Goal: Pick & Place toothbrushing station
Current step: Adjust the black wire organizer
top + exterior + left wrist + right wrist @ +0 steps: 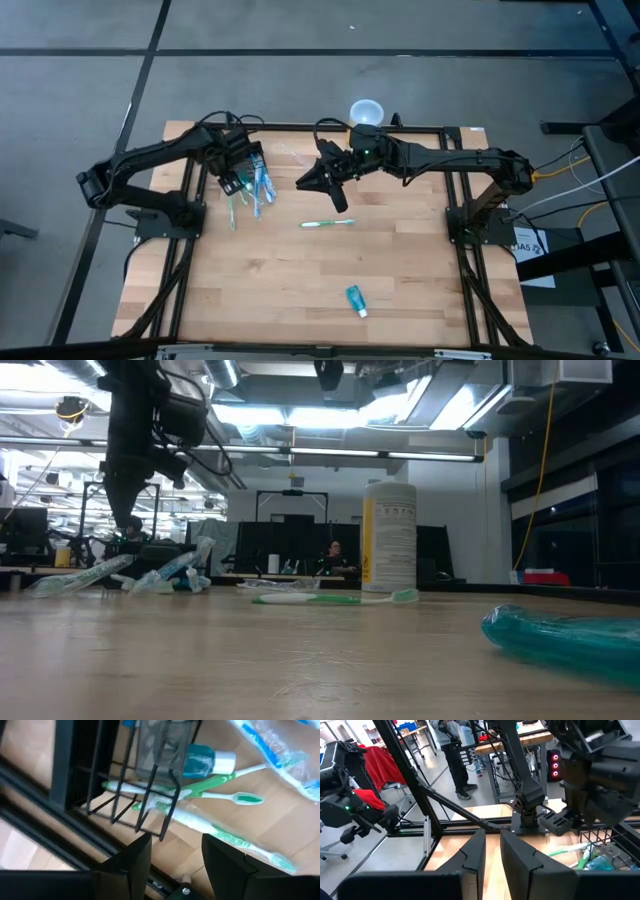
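Rack (150, 780): black wire, a teal tube (202, 762) and green toothbrushes (210, 795) in it.
My left gripper (172, 857): spread, empty.
My right gripper (492, 852): narrowly parted, empty.

Left gripper (243, 180) hangs low with jaws parted, while the right gripper (312, 181) reaches leftward, jaws narrowly apart.

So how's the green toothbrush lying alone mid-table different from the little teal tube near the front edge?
The green toothbrush is long and thin, while the teal tube is short and stubby. The toothbrush lies mid-table, between the two arms; the tube sits nearer the table's front edge, away from both. Both lie flat on the wood, untouched by either gripper.
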Available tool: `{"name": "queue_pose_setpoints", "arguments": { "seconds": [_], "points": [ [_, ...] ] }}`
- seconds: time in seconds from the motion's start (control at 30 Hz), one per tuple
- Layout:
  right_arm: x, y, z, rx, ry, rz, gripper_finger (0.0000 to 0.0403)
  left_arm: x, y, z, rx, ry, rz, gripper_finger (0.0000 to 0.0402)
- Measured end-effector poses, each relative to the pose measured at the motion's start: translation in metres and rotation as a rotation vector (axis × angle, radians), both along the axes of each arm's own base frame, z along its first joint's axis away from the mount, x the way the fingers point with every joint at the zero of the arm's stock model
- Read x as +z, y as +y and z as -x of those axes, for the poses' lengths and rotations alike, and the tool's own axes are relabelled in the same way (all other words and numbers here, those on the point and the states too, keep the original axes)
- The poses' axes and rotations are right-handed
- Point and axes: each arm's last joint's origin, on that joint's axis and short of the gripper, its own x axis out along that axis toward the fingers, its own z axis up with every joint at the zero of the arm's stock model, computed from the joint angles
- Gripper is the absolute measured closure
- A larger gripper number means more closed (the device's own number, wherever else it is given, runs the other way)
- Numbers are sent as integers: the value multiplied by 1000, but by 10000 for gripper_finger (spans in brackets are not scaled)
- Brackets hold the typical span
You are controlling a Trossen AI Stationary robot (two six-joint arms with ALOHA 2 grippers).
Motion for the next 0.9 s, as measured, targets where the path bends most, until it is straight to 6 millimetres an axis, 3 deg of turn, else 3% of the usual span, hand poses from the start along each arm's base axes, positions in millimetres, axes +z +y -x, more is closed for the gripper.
{"name": "queue_pose_setpoints", "arguments": {
  "seconds": [0.9],
  "points": [
    [4, 1, -1, -17, -44, -2, 343, -12, 8, -12, -149, 2, 40, 233]
  ]
}}
